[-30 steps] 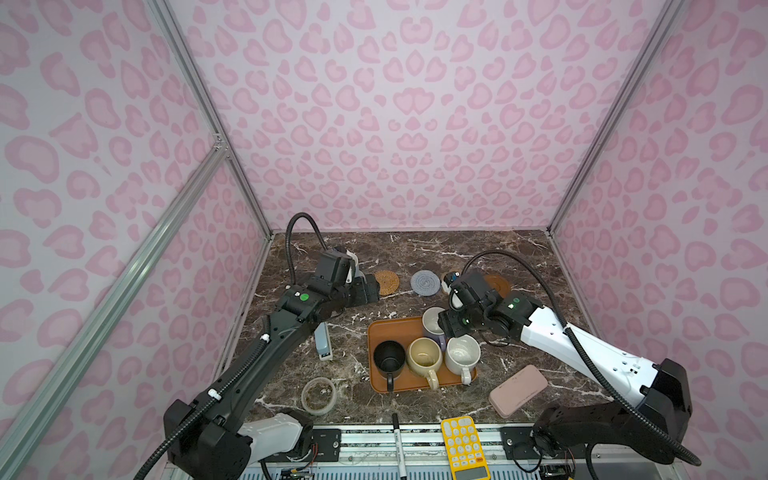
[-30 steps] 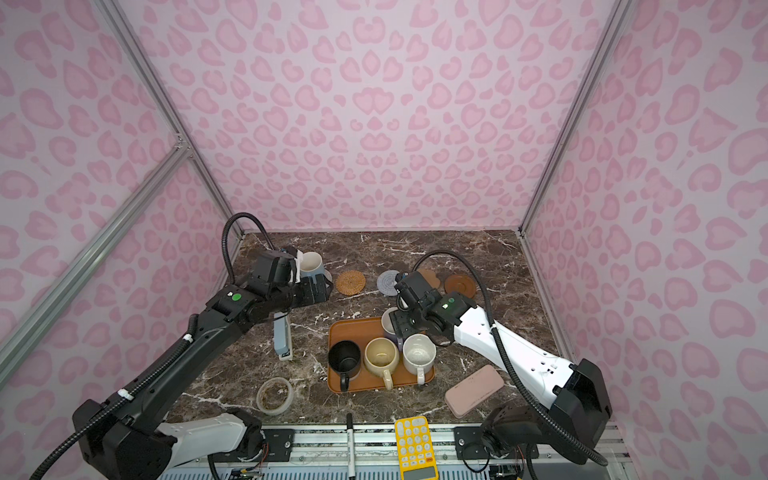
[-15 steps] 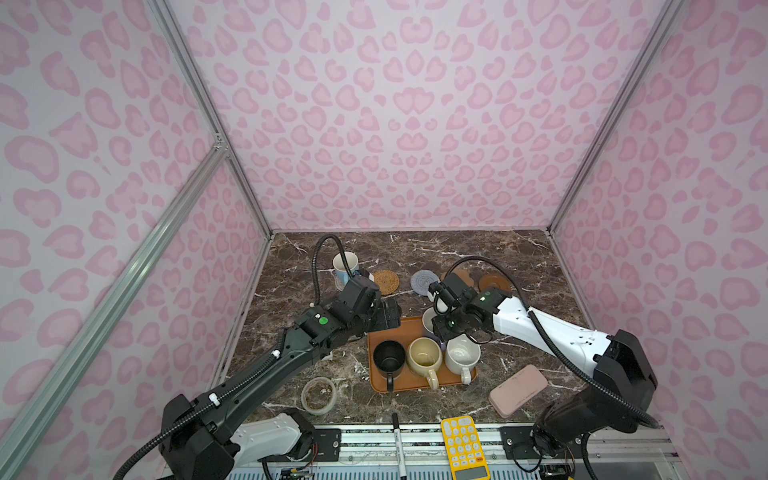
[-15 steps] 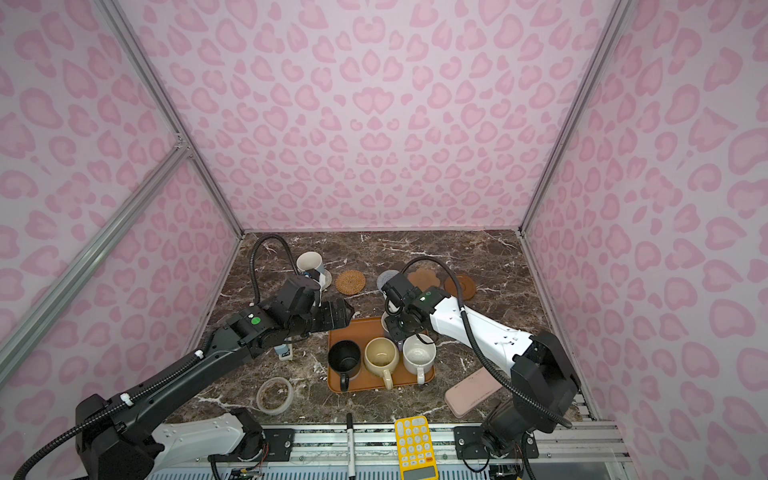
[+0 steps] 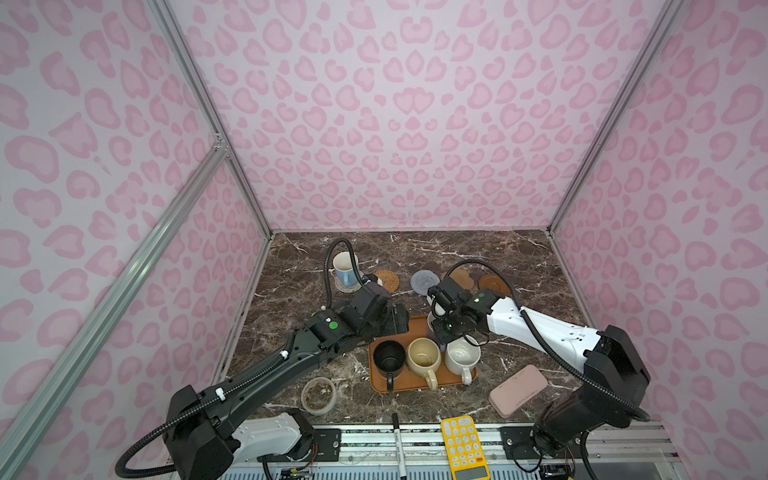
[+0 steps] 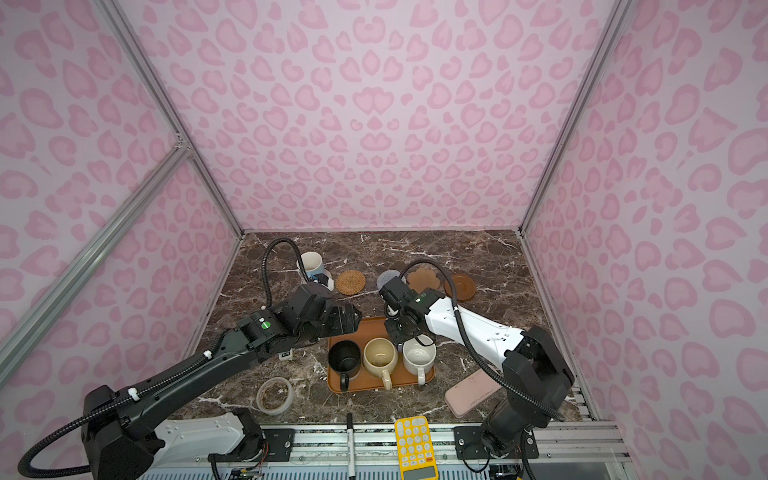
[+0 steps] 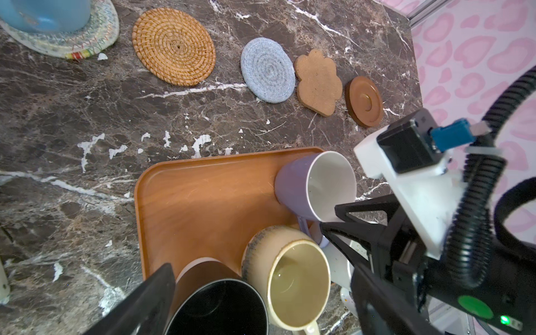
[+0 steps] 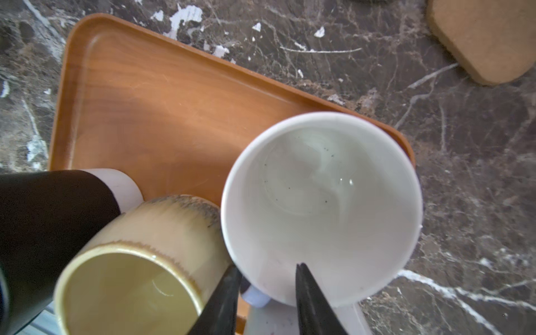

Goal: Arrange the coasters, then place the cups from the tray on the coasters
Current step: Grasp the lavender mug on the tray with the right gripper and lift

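Five coasters lie in a row at the back: cream woven (image 7: 72,40) under the light blue cup (image 5: 344,268), orange-tan (image 7: 174,46), grey-blue (image 7: 268,74), cork flower (image 7: 317,82) and brown wooden (image 7: 364,101). The tray (image 5: 409,387) holds the black cup (image 5: 388,357), the cream-yellow cup (image 5: 423,356), the white speckled cup (image 5: 462,356) and the lavender cup (image 7: 316,182). My right gripper (image 8: 268,268) is part open over the lavender cup's rim by its handle, one finger inside. My left gripper (image 7: 261,295) hangs open above the black cup.
A clear tape roll (image 5: 318,395) lies front left of the tray and a pink flat case (image 5: 518,390) front right. A yellow calculator (image 5: 463,446) and a pen (image 5: 398,440) rest on the front rail. Pink walls close in three sides.
My left arm left the light blue cup on its coaster and swung over the tray's left end. My right gripper came down onto the lavender cup and its jaws narrowed.
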